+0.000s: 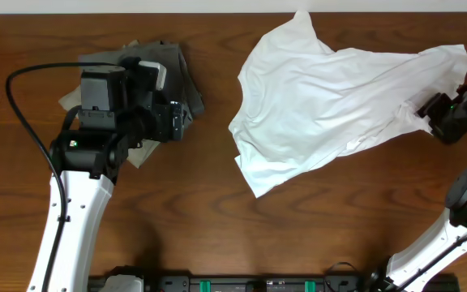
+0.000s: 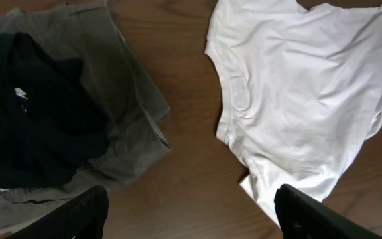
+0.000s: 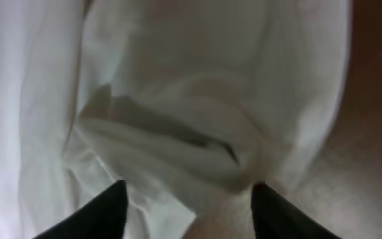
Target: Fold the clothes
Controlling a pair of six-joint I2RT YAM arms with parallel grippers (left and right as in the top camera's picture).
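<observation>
T-shirt (image 1: 331, 97) lies crumpled on the dark wood-grain table (image 1: 217, 227), right of centre.
The left gripper (image 1: 179, 122) is wide open and empty beside the grey-olive garments (image 2: 111, 79); the right gripper (image 3: 188, 206) straddles bunched shirt cloth, grip undeterminable.

The brown wooden bench (image 1: 217, 211) is carrying a crumpled white T-shirt (image 1: 331, 105) at two o'clock and grey-olive garments (image 2: 128, 86) at ten o'clock.
</observation>
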